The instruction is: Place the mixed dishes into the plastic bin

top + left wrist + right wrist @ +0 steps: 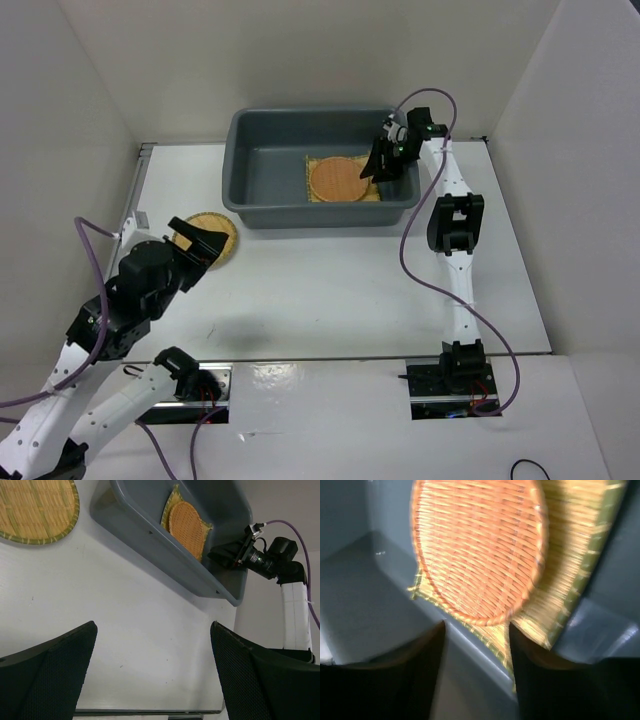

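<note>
On the left, the left tool (197, 238) hangs above the desk (330, 290) with its jaws spread as wide as they go and nothing between them. This looks to us like a readiness pose for the next pick. Just beside it lies the yellow-tan disc (224, 222), flat on the desk and outside the plastic bin (240, 150), so we judge this dish is the one left to move. Its shallow, flat rim gives little to pinch, and we expect the tool must come down over an edge. Moving right, the bin sits at the far middle of the desk, and the bamboo mat (313, 162) lies on its floor toward the right wall. The orange-brown disc (338, 178) rests on top of the mat and covers most of it, a stack that leaves the left of the bin floor bare. Farthest right, the right tool (377, 166) reaches inside the bin, low by the edge of the mat. In the wrist view its fingers (432, 650) stand apart and grip nothing we can see, with the disc lying free beyond them.
</note>
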`<action>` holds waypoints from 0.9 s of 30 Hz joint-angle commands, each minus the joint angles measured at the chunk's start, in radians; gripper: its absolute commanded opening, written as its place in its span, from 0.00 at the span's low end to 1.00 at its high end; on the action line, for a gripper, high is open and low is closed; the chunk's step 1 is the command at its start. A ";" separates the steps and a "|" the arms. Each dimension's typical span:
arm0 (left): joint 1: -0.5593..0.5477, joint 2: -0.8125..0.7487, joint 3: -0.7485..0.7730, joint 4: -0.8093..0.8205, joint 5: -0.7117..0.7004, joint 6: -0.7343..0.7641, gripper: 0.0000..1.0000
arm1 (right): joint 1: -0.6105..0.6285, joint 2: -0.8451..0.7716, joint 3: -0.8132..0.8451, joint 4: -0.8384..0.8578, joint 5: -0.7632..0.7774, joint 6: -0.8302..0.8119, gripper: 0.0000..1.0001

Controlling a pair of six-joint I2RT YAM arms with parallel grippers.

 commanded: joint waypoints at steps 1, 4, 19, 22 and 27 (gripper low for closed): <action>0.005 0.002 0.004 0.025 0.008 0.007 1.00 | 0.007 -0.073 0.085 -0.006 0.097 -0.005 0.62; 0.005 0.081 0.066 0.006 0.008 0.073 1.00 | -0.002 -0.099 0.137 -0.030 0.216 -0.005 0.64; 0.761 0.696 -0.002 0.285 0.665 0.289 1.00 | -0.029 -0.165 0.551 -0.201 0.278 -0.193 0.98; 0.795 0.892 0.139 0.242 0.701 0.398 1.00 | -0.040 -0.196 0.551 -0.201 0.269 -0.193 0.98; 0.815 0.997 0.189 0.270 0.727 0.451 1.00 | -0.049 -0.214 0.551 -0.201 0.249 -0.203 0.98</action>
